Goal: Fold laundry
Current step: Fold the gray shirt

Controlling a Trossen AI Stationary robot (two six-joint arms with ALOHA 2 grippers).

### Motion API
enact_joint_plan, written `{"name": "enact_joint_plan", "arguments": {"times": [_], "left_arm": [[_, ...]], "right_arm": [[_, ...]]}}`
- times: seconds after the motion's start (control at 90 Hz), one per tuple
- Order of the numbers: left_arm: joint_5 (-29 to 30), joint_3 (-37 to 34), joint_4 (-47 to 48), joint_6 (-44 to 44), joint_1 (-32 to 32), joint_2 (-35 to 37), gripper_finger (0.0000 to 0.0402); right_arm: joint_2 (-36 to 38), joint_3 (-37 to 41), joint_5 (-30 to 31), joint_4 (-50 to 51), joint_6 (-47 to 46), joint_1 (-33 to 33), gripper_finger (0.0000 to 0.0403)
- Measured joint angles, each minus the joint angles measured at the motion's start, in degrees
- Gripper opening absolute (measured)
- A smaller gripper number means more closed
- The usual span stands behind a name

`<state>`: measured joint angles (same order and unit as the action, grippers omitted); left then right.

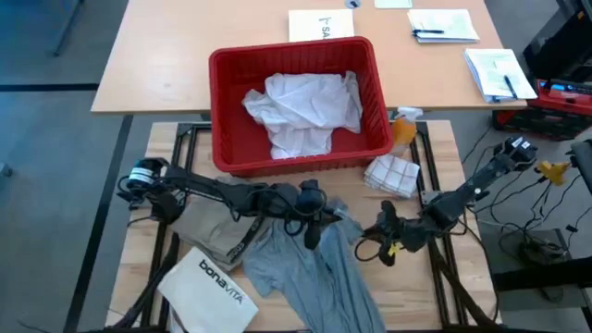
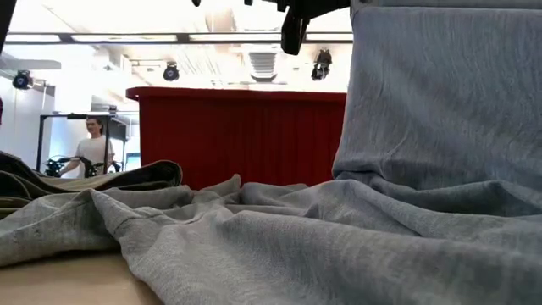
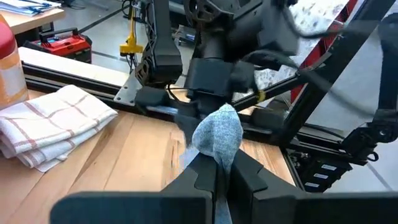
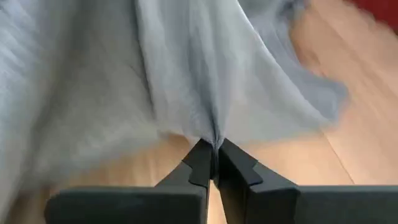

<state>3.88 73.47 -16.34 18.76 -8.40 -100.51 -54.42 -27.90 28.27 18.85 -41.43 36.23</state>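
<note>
The grey T-shirt (image 1: 314, 264) lies rumpled on the wooden table, near the front. One part of it (image 2: 440, 93) is raised and hangs like a curtain. My left gripper (image 1: 313, 220) reaches in from the left and is shut on the T-shirt's far part. My right gripper (image 1: 368, 239) comes in from the right and is shut on the T-shirt's right side. A khaki-tan piece (image 1: 208, 229) lies under my left arm. The white shirt (image 1: 301, 111) sits crumpled in the red basket (image 1: 231, 65). My left gripper pinches a bunched tuft of the grey T-shirt (image 3: 217, 132) between its two fingers; the tuft sticks out beyond the fingertips (image 3: 202, 174). The cloth is lifted there, and the remainder lies on the table. My right gripper pinches a gathered fold of the T-shirt (image 4: 214, 142) between its fingertips (image 4: 200, 163). From the pinch the cloth fans out in creases, and the table shows beneath it.
A white bag printed "bonavita" (image 1: 208, 289) lies at the front left. A folded checked towel (image 1: 393, 174) and an orange bottle (image 1: 404, 128) sit right of the basket. Papers (image 1: 442, 25) lie on the far desk. A person (image 2: 91, 148) stands in the room behind.
</note>
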Motion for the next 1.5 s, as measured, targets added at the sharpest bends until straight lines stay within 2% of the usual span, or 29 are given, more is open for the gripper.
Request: {"name": "enact_joint_plan", "arguments": {"times": [0.156,0.322,0.611,0.767,0.867,1.033,1.167,1.267,1.378,1.5], "left_arm": [[-0.56,0.00,-0.11,-0.28,0.00,-0.07,0.0000],[-1.81,0.00,-1.21,-0.62,0.00,-1.27,0.0000],[-1.94,0.09,-8.03,0.23,0.11,-6.50,0.0000],[-2.35,0.09,-13.93,1.44,0.31,-10.66,0.0000],[-2.74,0.86,-18.92,2.70,0.31,-14.86,0.0000],[-6.68,10.12,-17.25,3.65,0.26,-24.69,0.0000],[-10.39,21.63,-16.27,4.50,0.26,-33.50,0.0003],[-13.21,31.25,-11.02,4.68,0.26,-38.81,0.0015],[-14.05,39.37,-1.72,5.68,0.14,-43.11,0.0042],[-17.40,44.65,4.63,6.01,0.10,-45.47,0.0101]], "right_arm": [[6.08,0.02,-0.02,8.33,-1.95,-0.04,0.0001],[10.48,0.00,0.31,12.61,-1.17,-1.03,0.0001],[10.02,0.01,0.59,13.48,4.84,-4.13,0.0000],[10.08,0.00,1.71,20.99,0.81,-8.21,0.0000],[10.89,0.02,-0.71,24.04,0.60,-9.34,0.0000],[10.59,0.02,-2.79,24.17,0.98,-9.40,0.0000],[10.40,0.02,-2.84,24.46,2.10,-9.40,0.0000],[10.39,0.02,-2.88,28.97,-0.28,-9.42,0.0000],[10.39,0.06,-3.25,32.63,-6.58,-9.40,0.0002],[10.83,0.06,-4.48,30.17,-9.27,-9.40,0.0024]]}}
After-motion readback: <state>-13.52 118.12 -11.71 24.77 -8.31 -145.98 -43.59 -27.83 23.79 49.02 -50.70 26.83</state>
